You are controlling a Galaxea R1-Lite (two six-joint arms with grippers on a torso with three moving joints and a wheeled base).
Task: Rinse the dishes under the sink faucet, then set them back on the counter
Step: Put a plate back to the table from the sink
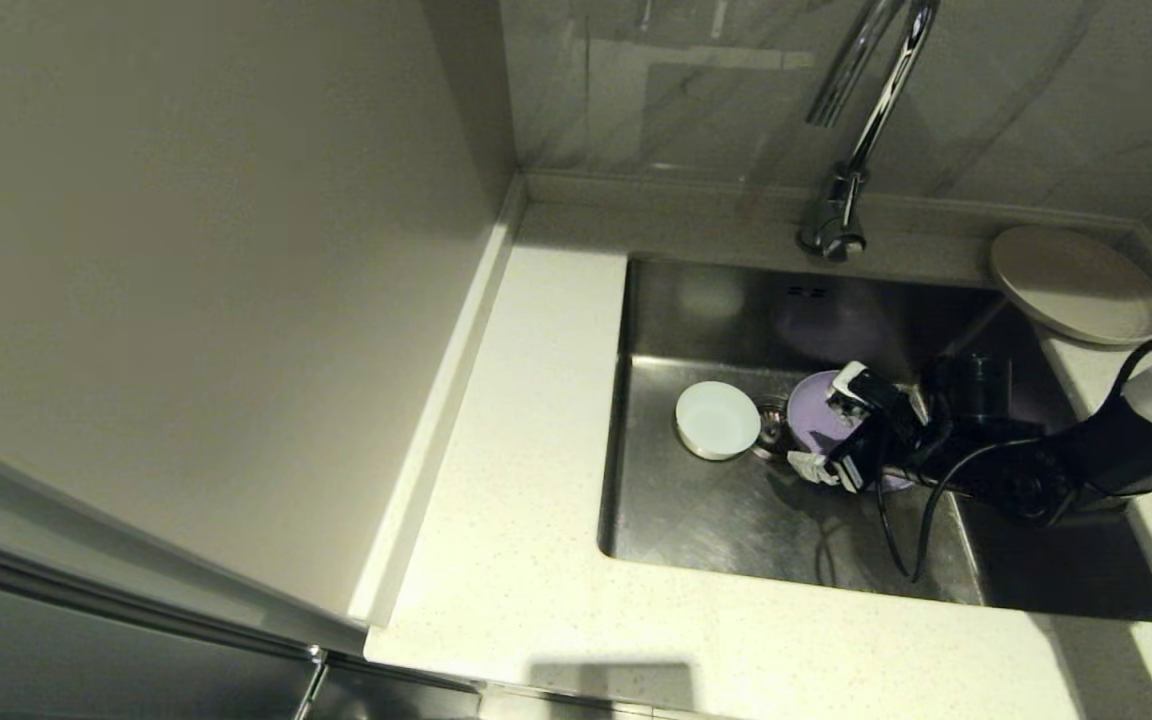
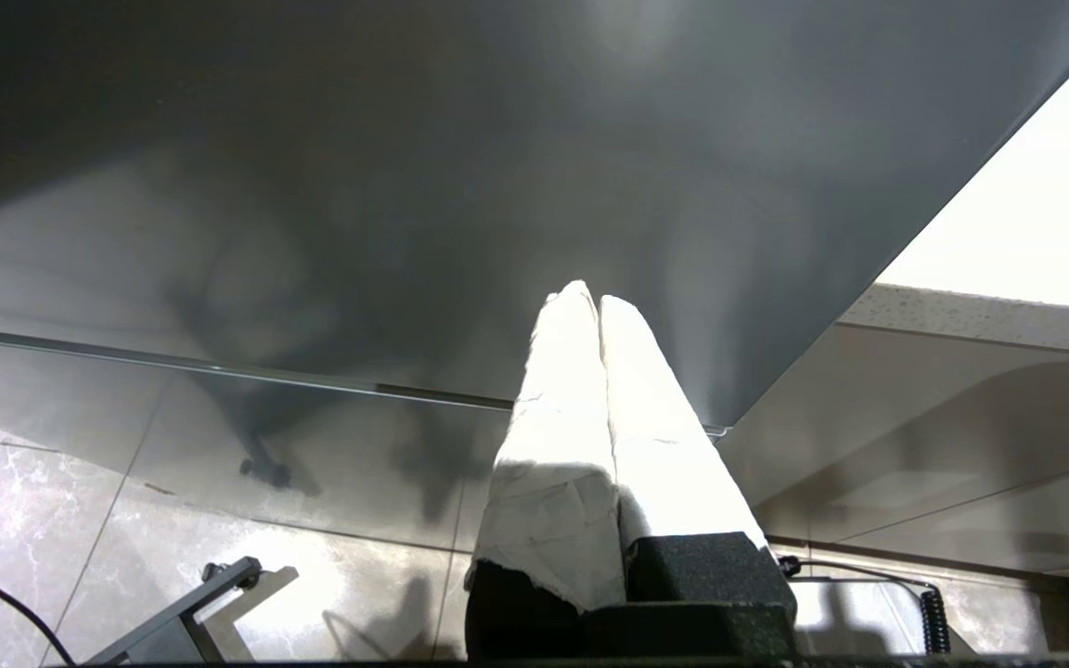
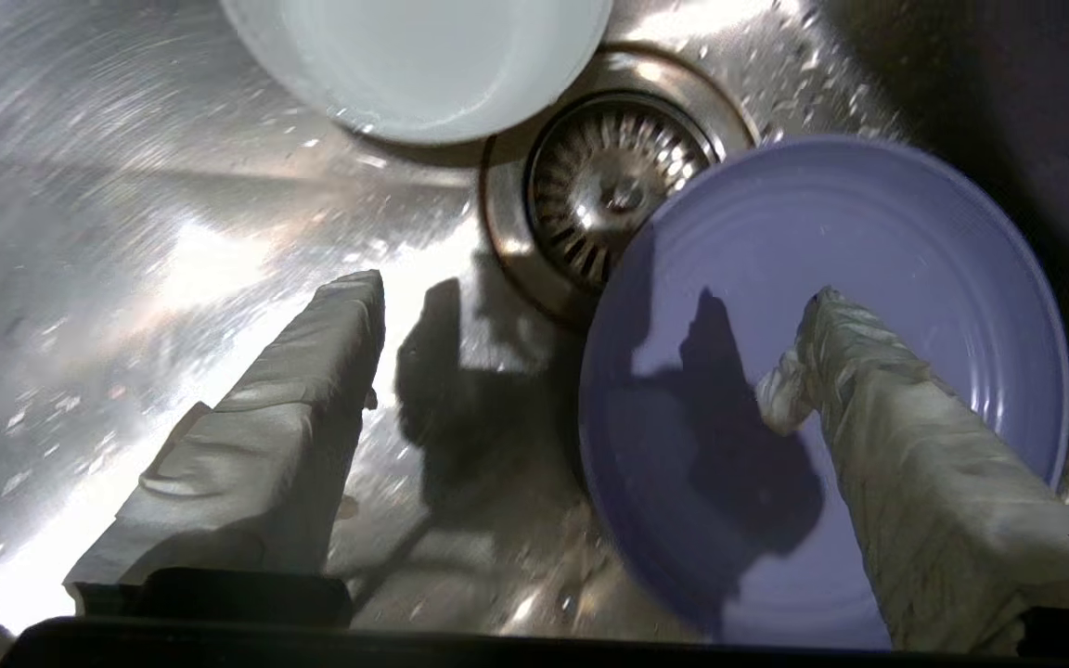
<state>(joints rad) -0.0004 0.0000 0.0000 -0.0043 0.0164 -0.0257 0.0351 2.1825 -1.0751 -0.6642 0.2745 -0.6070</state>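
Observation:
The lavender plate (image 1: 816,415) (image 3: 831,232) lies on the floor of the sink (image 1: 696,510), partly over the drain strainer (image 3: 618,186). Beside the drain sits the small white bowl (image 1: 717,420) (image 3: 423,56). My right gripper (image 1: 829,425) (image 3: 590,297) hangs open low in the basin, straddling the plate's rim: one finger is over the plate, the other over bare steel, and nothing is held. The beige plate (image 1: 1076,285) rests on the counter's back right corner. The faucet (image 1: 866,110) rises behind the sink. My left gripper (image 2: 590,301) is shut and empty, parked below the counter's edge.
The speckled counter (image 1: 526,420) runs along the sink's left and front sides. A tall wall panel (image 1: 186,250) stands to the left. The right arm's cable (image 1: 901,530) loops down into the basin.

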